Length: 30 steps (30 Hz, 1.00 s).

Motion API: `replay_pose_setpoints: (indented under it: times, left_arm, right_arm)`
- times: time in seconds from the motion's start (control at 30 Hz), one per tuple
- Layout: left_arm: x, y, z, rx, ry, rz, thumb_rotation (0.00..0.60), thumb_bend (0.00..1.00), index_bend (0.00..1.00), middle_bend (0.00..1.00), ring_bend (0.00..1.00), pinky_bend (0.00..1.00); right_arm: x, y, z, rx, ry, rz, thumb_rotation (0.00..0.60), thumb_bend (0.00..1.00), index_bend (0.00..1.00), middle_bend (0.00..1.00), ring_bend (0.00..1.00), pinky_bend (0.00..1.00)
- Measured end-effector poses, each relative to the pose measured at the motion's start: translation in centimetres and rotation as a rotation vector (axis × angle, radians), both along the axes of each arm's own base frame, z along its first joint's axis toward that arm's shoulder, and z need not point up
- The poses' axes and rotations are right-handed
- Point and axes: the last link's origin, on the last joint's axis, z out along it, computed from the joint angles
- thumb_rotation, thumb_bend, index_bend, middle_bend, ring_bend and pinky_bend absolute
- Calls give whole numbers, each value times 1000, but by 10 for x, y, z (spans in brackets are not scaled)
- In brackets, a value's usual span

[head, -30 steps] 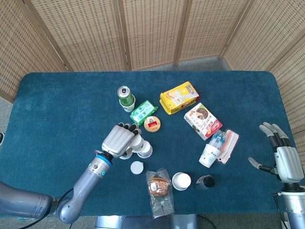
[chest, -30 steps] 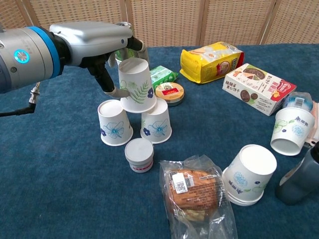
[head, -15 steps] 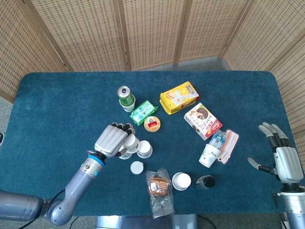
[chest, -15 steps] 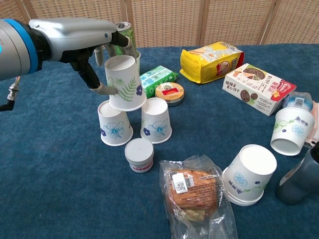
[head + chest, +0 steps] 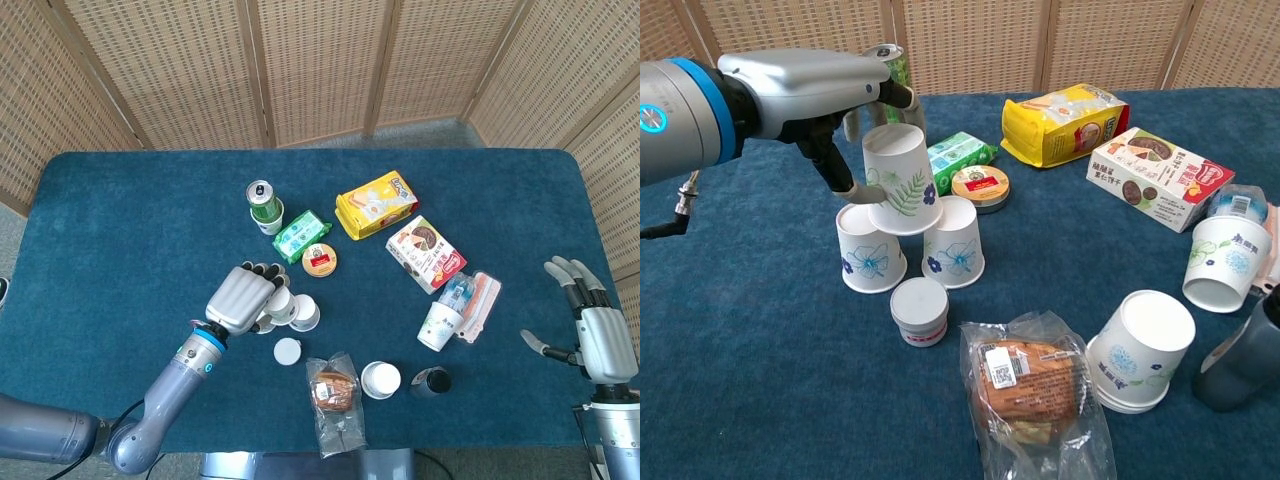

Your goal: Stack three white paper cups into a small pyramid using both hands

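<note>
Two white paper cups with blue flowers stand upside down side by side, the left cup (image 5: pixel 870 250) and the right cup (image 5: pixel 955 243). A third upside-down cup (image 5: pixel 900 181) with a green leaf print is gripped by my left hand (image 5: pixel 830 95), slightly tilted, its rim at the tops of the two lower cups. In the head view the left hand (image 5: pixel 240 297) covers only a small part of these cups (image 5: pixel 303 313). My right hand (image 5: pixel 590 330) is open at the table's right edge, far from the cups.
Other white cups (image 5: pixel 1143 351) (image 5: pixel 1225 262), a small white tub (image 5: pixel 918 310), a wrapped bun (image 5: pixel 1030 385), a dark bottle (image 5: pixel 1245 360), a round tin (image 5: pixel 980 187), a green pack (image 5: pixel 960 155), a yellow bag (image 5: pixel 1065 120), a biscuit box (image 5: pixel 1155 175), a green can (image 5: pixel 263 202).
My left hand carried the leaf-print cup left and up, then back right and down onto the tops of the two lower cups. The right hand stayed in place.
</note>
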Motion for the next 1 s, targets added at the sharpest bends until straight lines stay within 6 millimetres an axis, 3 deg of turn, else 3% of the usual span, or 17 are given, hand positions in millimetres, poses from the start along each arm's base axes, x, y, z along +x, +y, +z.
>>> replay_pose_setpoints:
  times: [0.3,0.63,0.77,0.9,1.0]
  left_arm:
    - [0,0,1,-1,19,-5,600,318,269,8,8,285]
    - [-6,4,8,9,28,2,600,317,182,0,0,226]
    - [-6,5,10,7,18,6,600,316,104,0,0,218]
    - [-6,6,19,21,-10,2,600,316,14,0,0,204]
    - [-8,8,30,38,-33,4,600,316,0,0,0,187]
  right_arm:
    - [-1,0,1,1,-3,-2,600,201,129,105,37,134]
    - [0,0,0,1,-4,-1,600,200,130,105,37,134]
    - [-1,0,0,1,-4,-3,600,201,130,105,36,134]
    - [-1,-1,0,4,-8,-3,600,200,130,105,36,134]
    - [0,0,1,4,-9,-1,600,201,130,105,36,134]
